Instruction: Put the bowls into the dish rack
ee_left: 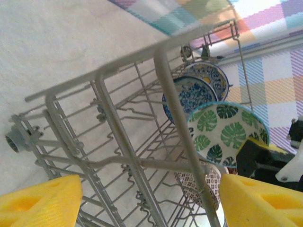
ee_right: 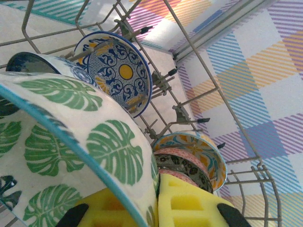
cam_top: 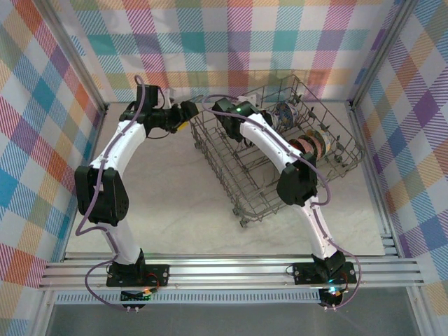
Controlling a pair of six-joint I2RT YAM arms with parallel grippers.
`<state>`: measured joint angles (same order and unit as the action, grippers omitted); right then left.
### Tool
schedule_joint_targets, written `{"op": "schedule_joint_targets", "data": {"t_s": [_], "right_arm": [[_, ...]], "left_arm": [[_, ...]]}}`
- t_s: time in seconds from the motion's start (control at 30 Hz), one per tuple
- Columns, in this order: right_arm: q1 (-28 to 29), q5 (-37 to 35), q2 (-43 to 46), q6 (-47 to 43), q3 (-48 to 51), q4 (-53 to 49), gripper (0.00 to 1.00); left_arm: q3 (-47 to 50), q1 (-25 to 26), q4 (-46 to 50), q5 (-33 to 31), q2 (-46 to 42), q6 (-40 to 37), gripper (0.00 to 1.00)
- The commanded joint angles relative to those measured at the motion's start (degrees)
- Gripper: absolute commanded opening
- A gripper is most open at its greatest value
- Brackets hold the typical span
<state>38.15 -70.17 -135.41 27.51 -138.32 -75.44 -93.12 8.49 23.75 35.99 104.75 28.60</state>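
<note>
Right arm (cam_top: 269, 140) reaches into the dish rack (cam_top: 217, 164), jaws gripping a leaf-patterned bowl (ee_right: 94, 142); left jaws wide.

Green-leaf bowl (ee_right: 94, 156) (teal rim, white ground), blue-and-yellow bowl (ee_right: 124, 78), grey dish rack (cam_top: 224, 164)

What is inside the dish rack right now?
Inside the dish rack, blue patterned bowls and a row of orange-toned bowls stand on edge. The right tool holds a green leaf bowl in there too. Whether that bowl touches the rack is covered by the bowl itself.
</note>
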Motion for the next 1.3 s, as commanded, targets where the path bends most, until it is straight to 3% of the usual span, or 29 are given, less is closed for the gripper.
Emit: {"op": "schedule_joint_targets", "data": {"t_s": [0.0, 0.63, 0.93, 1.27], "right_arm": [[0.52, -4.19, -0.54, -3.18, -2.13, 2.84, 0.00], [1.22, -4.89, -4.06, -20.82, -2.04, 19.97, 0.00], [1.53, -3.64, -5.30, -19.51, -2.00, 18.04, 0.05], [1.57, -0.28, -5.43, -11.00, -2.04, 9.82, 0.24]], "left_arm": [[1.53, 0.57, 0.56, 1.32, -0.66, -1.81, 0.75], [5.06, -0.05, 0.57, 0.79, -2.75, -2.85, 0.61], [5.19, -0.05, 0.25, 0.67, -2.78, -2.62, 0.59], [5.09, -0.05, 0.20, 0.64, -2.67, -2.36, 0.58]]}}
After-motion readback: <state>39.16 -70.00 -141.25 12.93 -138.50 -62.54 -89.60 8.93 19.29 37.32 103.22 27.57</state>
